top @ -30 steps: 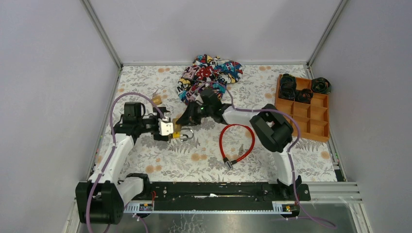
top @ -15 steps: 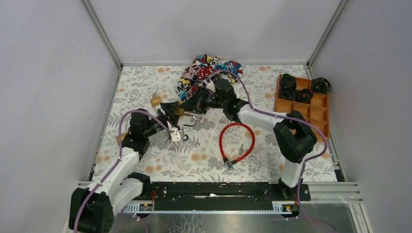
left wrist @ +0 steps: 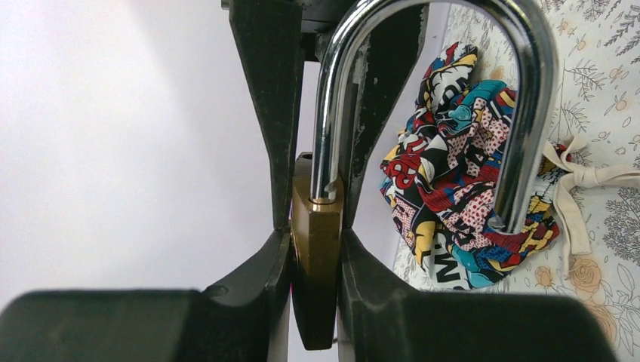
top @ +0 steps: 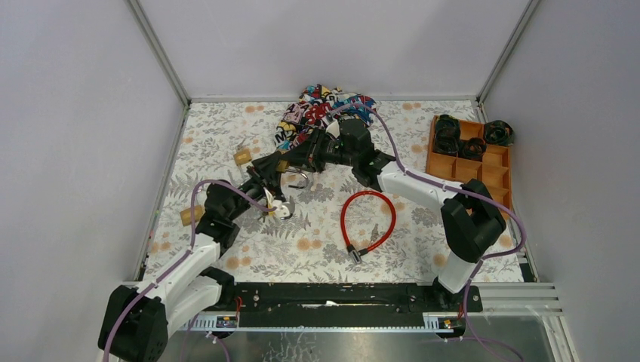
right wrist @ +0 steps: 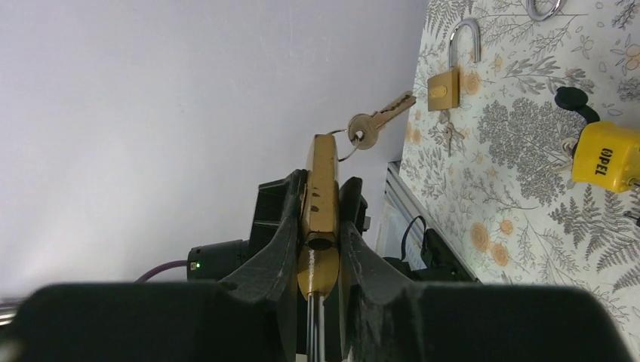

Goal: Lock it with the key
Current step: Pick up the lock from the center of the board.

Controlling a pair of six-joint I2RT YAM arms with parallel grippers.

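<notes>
- Grey walls (top: 75,113) surround a floral-clothed table (top: 317,253).
- The left gripper (left wrist: 315,249) pinches the body of the brass padlock (left wrist: 315,317), which is held above the table.
- The right gripper (right wrist: 322,226) clamps the same body from the opposite direction, probably bracing it.
- Its shackle (left wrist: 528,113) stands open, free to be pressed home.
- A key (right wrist: 377,121) dangles on a ring at the base.

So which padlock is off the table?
The padlock clamped between the left gripper and right gripper; the two other brass padlocks and the yellow padlock lie on the table.
</notes>
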